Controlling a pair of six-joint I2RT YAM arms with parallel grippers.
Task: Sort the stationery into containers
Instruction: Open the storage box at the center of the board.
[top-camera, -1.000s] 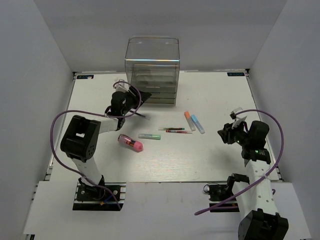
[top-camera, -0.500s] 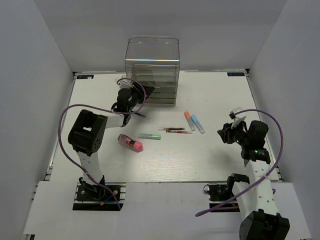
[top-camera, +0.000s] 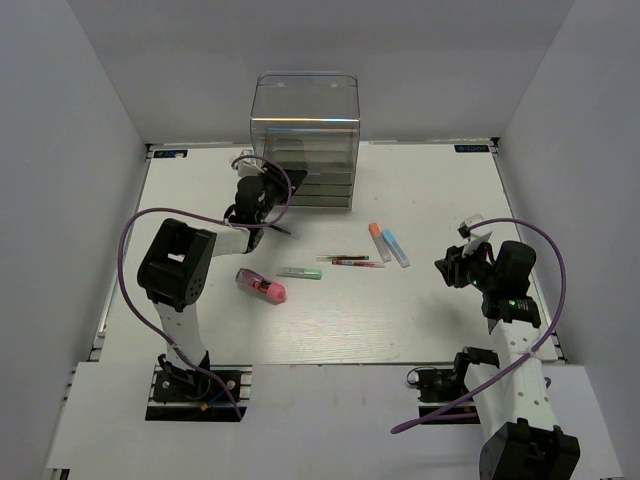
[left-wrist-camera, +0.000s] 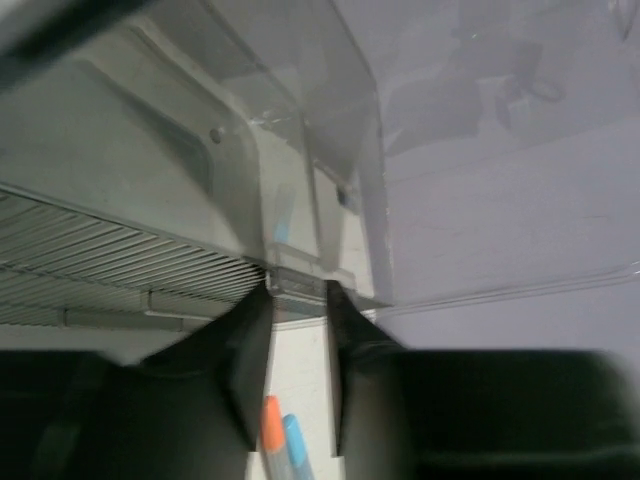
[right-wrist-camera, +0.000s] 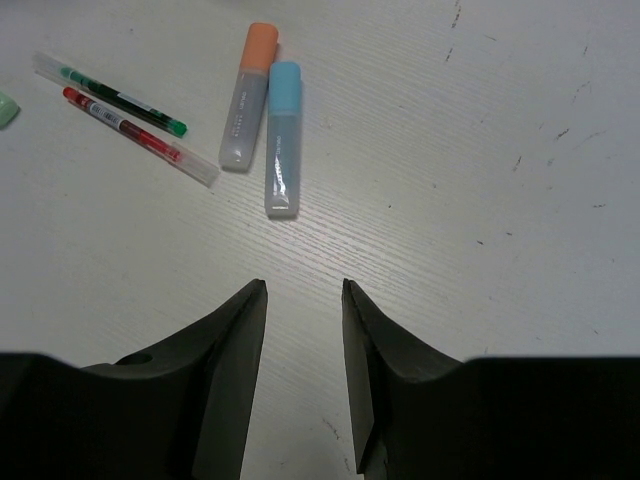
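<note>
The left end effector (left-wrist-camera: 296, 300), fingers narrowly parted, meets the tall clear plastic drawer cabinet (top-camera: 304, 140); the right end effector (right-wrist-camera: 304, 300) hovers open near light, stiff, likely slippery orange-capped (right-wrist-camera: 247, 95) and blue-capped white markers (right-wrist-camera: 283, 138) on the tabletop (right-wrist-camera: 480, 180), best pinched mid-barrel.

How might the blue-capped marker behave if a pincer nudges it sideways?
The blue-capped marker looks rounded and smooth, so it would probably roll. It lies touching the orange-capped marker, which might shift too. It seems stiff and light.

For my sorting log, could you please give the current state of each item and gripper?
Left gripper: open, at the drawer cabinet front.
Right gripper: open, empty, above the table.
Orange-capped marker: lying unsorted.
Blue-capped marker: lying beside it.
Pink marker: lying unsorted.
</note>
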